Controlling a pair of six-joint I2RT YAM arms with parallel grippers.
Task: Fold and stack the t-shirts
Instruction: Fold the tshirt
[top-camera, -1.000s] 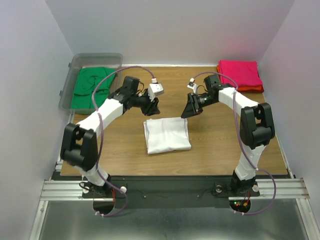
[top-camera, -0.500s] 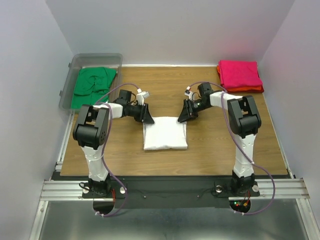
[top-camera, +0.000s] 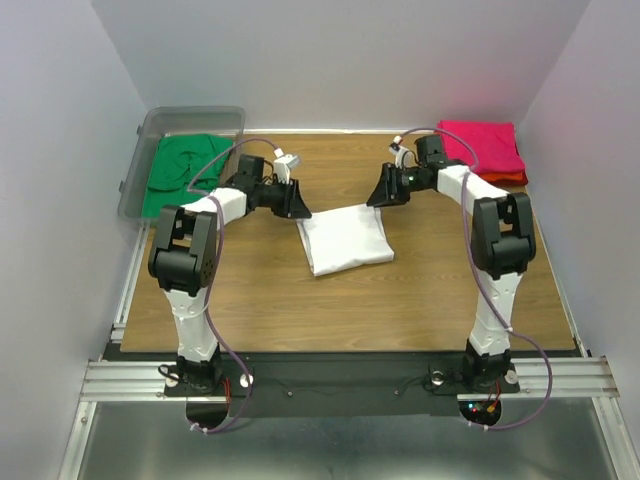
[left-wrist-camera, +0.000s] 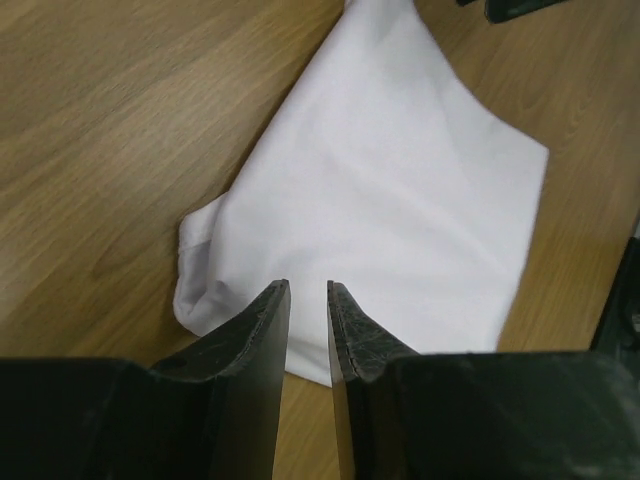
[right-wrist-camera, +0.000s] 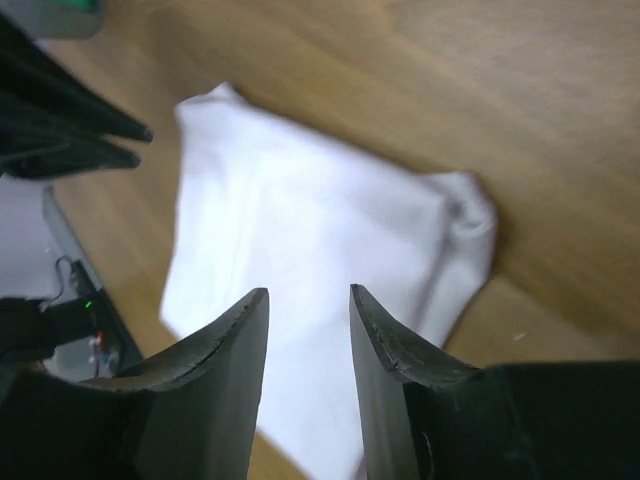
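A folded white t-shirt (top-camera: 346, 238) lies tilted on the wooden table, between the two grippers. My left gripper (top-camera: 298, 207) hovers at its far-left corner. In the left wrist view its jaws (left-wrist-camera: 308, 285) stand a narrow gap apart with nothing between them, and the white cloth (left-wrist-camera: 400, 200) lies beyond. My right gripper (top-camera: 378, 196) is at the far-right corner, open and empty (right-wrist-camera: 308, 290) over the shirt (right-wrist-camera: 300, 220). A folded magenta pink t-shirt (top-camera: 478, 145) rests on a red-orange one (top-camera: 503, 179) at the back right. A green t-shirt (top-camera: 183, 172) lies in the bin.
The clear grey plastic bin (top-camera: 195, 118) sits at the back left corner, jutting over the table's left edge. Grey walls close in both sides and the back. The left gripper's fingers (right-wrist-camera: 70, 140) show at the top left of the right wrist view.
The white t-shirt has slid toward the back right and turned askew. Both grippers dropped to its far corners, then moved back and up; the right jaws closed a little and reopened.
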